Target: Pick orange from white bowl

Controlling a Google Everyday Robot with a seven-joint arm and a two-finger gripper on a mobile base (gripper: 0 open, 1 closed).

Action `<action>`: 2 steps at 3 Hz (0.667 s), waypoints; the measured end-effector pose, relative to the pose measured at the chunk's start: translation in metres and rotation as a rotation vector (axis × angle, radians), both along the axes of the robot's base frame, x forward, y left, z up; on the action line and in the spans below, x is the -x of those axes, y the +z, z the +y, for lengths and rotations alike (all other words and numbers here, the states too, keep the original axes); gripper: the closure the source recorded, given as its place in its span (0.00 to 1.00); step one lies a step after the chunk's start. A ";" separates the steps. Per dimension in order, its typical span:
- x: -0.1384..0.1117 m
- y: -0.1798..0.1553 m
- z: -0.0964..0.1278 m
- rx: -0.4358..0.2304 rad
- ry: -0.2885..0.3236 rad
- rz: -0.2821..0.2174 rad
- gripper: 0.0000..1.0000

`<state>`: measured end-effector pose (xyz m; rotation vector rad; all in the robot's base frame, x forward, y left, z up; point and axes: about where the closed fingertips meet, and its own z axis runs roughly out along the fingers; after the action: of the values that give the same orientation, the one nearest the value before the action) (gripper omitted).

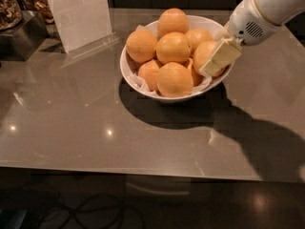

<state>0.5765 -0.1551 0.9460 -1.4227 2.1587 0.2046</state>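
Upper right of the frame, we see the gripper reaching over the rightmost orange in the white bowl. We cannot tell whether it grips.

gripper at orange in white bowl

No text, brand, number or sign can be read. Faint grey print is carried by the white card held in a clear stand at the upper left of the table, but its lines are too pale for any word or figure to be made out. The gripper is shown at the right rim of the white bowl, in front of the rightmost orange; lettering on it cannot be made out.
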 end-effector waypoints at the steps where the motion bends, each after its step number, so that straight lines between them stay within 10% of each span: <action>1: -0.005 -0.010 0.000 -0.012 -0.029 0.013 0.19; 2: -0.010 -0.020 -0.001 -0.018 -0.056 0.029 0.11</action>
<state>0.5864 -0.1561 0.9263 -1.3556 2.2114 0.2246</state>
